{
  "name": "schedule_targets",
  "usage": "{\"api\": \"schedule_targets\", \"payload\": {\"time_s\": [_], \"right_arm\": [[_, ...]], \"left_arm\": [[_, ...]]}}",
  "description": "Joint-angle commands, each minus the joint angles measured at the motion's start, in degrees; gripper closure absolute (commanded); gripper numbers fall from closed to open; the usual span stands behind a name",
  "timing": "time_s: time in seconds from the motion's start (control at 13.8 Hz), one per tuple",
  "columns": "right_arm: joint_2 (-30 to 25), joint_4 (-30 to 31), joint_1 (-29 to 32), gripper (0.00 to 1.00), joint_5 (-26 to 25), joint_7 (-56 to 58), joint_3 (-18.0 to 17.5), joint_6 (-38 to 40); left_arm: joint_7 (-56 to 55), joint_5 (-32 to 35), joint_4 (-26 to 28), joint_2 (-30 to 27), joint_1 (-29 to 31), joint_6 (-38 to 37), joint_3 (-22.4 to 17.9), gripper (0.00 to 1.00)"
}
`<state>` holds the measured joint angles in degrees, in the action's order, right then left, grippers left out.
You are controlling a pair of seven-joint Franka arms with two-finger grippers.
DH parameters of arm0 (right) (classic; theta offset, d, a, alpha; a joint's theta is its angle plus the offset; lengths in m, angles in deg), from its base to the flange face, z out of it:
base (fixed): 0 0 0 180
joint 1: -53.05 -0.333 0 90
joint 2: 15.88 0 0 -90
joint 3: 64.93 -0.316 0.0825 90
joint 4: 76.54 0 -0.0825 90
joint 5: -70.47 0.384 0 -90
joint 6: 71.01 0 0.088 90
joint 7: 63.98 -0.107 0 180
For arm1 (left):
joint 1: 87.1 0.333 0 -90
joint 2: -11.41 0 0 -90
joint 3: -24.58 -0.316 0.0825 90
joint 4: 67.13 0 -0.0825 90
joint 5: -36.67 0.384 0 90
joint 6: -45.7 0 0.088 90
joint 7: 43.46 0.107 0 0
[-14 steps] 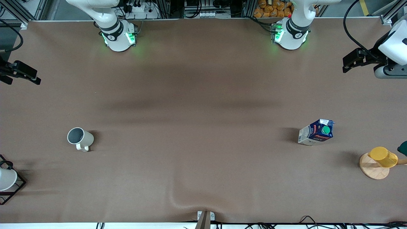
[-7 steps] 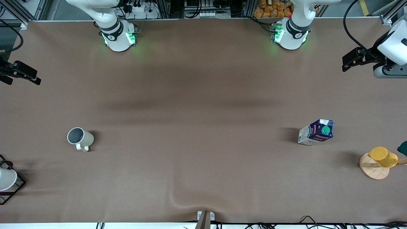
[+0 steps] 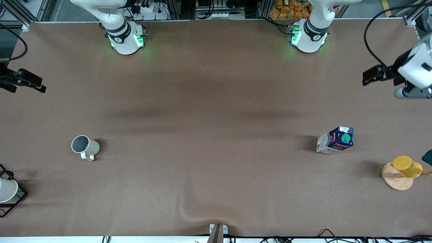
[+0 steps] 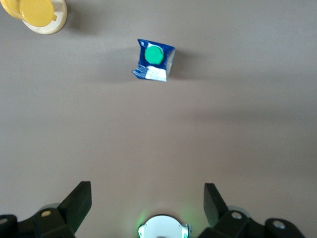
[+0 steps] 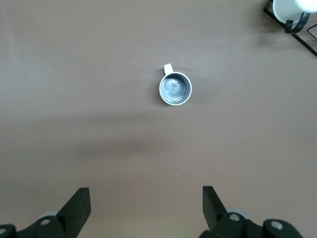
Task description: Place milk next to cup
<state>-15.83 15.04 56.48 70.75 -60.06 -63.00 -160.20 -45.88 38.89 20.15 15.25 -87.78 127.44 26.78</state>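
Note:
The milk [image 3: 335, 140], a dark blue carton with a green cap, stands upright on the brown table toward the left arm's end. It also shows in the left wrist view [image 4: 155, 60]. The off-white cup [image 3: 85, 146] stands upright toward the right arm's end, handle toward the front camera, and also shows in the right wrist view [image 5: 175, 89]. My left gripper [image 4: 146, 187] is open and empty, high over the table at the left arm's end, apart from the milk. My right gripper [image 5: 145, 190] is open and empty, high over the table at the right arm's end, apart from the cup.
A yellow cup [image 3: 406, 166] hangs on a wooden mug stand near the milk, nearer the front camera. A white cup in a black wire rack [image 3: 6, 192] stands near the mug. The cloth has a wrinkle [image 3: 195, 212] at the front edge.
The left arm's hand has shifted a little lower in the front view. The right arm's hand has barely moved. The milk and the cup have not moved.

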Motion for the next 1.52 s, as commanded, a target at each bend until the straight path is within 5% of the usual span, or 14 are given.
{"api": "schedule_targets", "payload": {"time_s": [0.0,0.29,0.8,1.23,1.3,1.37,1.45], "right_arm": [[4.76,0.17,0.96,0.0,-0.28,-0.84,-0.35,-4.3],[14.08,0.17,2.2,0.0,0.24,-0.76,-0.26,-10.11],[29.82,0.26,1.49,0.0,0.16,-0.67,-0.26,-20.83],[32.56,8.16,0.26,0.0,-0.28,-0.76,-0.26,-34.45],[32.73,8.17,0.26,0.27,-0.37,-0.76,-0.26,-34.56],[32.65,8.17,0.26,0.73,-0.29,-0.76,-0.26,-34.21],[32.38,8.17,0.35,0.97,-0.28,-0.84,-0.35,-33.86]], "left_arm": [[1.11,-0.99,0.86,2.92,1.64,4.1,-0.1,0.0],[1.19,-0.46,7.28,6.7,4.19,16.14,-0.01,0.0],[7.62,-0.99,6.59,16.71,3.76,23.45,0.26,0.0],[6.47,-1.7,4.74,20.41,3.49,24.51,0.43,0.0],[6.47,-1.69,4.91,20.77,3.49,24.69,0.43,0.0],[6.56,-1.69,4.91,21.55,3.49,24.69,0.43,0.0],[6.56,-1.35,4.91,22.69,3.49,24.69,0.43,0.0]]}}
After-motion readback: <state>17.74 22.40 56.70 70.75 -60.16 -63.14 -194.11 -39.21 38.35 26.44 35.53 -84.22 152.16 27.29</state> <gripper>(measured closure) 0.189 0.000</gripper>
